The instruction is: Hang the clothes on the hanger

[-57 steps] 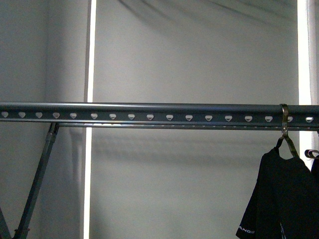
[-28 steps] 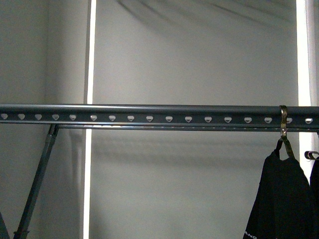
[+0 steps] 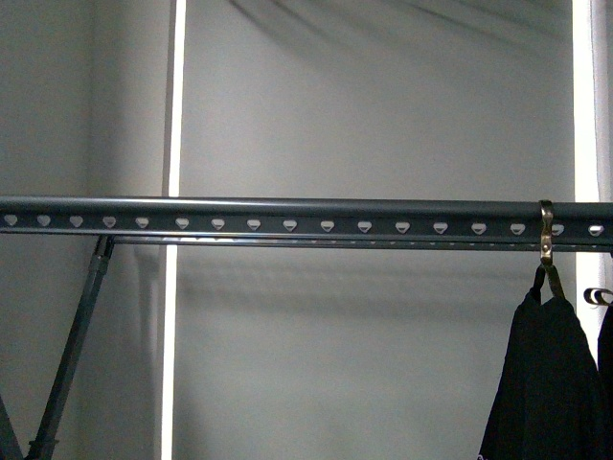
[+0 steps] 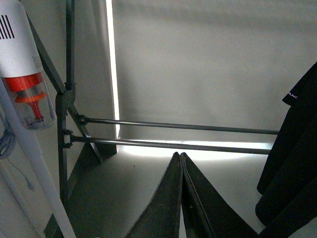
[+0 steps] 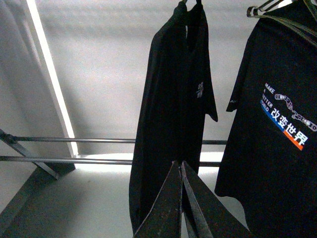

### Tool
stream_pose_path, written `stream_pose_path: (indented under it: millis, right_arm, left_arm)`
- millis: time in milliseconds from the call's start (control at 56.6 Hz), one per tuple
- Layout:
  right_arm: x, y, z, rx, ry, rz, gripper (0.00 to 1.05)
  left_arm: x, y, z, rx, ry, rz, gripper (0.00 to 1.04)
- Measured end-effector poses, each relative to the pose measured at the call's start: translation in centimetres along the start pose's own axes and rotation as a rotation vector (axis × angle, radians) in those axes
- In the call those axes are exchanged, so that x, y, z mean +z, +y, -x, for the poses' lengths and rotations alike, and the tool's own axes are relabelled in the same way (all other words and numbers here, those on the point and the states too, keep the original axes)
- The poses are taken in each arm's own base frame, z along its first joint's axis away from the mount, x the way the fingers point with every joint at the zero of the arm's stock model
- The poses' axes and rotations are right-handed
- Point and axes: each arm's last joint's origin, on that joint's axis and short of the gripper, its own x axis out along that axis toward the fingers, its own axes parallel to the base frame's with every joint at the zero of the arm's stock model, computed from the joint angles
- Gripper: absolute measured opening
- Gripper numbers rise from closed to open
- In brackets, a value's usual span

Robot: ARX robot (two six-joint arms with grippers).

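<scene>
The hanger (image 3: pixel 287 226), a dark grey rail with a row of small pale holes, is seen running level across the whole front view, carried on a slanted leg (image 3: pixel 72 345) below its left part. Neither arm is shown in that view.

Toward the right end of the rail, a brass-coloured hook (image 3: pixel 547 244) is looped over it, and a black shirt (image 3: pixel 546 383) is hung from that hook. A second garment is only glimpsed at the frame edge just beyond it. The long stretch of rail to the left of the hook is shown bare.

In the right wrist view the black shirt (image 5: pixel 173 109) is seen just ahead of and above the right gripper (image 5: pixel 179 171), with a printed black shirt (image 5: pixel 277 124) beside it. The right arm is therefore judged the nearer one to the hung clothes; the rail itself lies above and out of that view.

The right gripper's fingers are pressed together with no gap, and nothing is held between them. The left gripper (image 4: pixel 179 161) is likewise closed on nothing, pointed toward the lower crossbars (image 4: pixel 173 135) of the rack, with a white and orange vacuum (image 4: pixel 25 69) off to one side.
</scene>
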Motion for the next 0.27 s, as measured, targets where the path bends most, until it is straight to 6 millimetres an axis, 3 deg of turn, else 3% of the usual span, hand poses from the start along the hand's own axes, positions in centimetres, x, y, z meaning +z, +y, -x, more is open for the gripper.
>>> stream_pose_path:
  millis: [177,212,265]
  right_arm:
    - [-0.84,0.0,-0.04,0.0,0.009,0.0,0.02]
    - [-0.84,0.0,-0.04,0.001,0.009,0.002,0.05]
    - [-0.84,0.0,-0.04,0.001,0.009,0.002,0.17]
  left_arm:
    - [0.0,0.0,0.0,0.0,0.0,0.001,0.04]
    - [0.0,0.0,0.0,0.0,0.0,0.0,0.13]
    - [0.0,0.0,0.0,0.0,0.0,0.0,0.26]
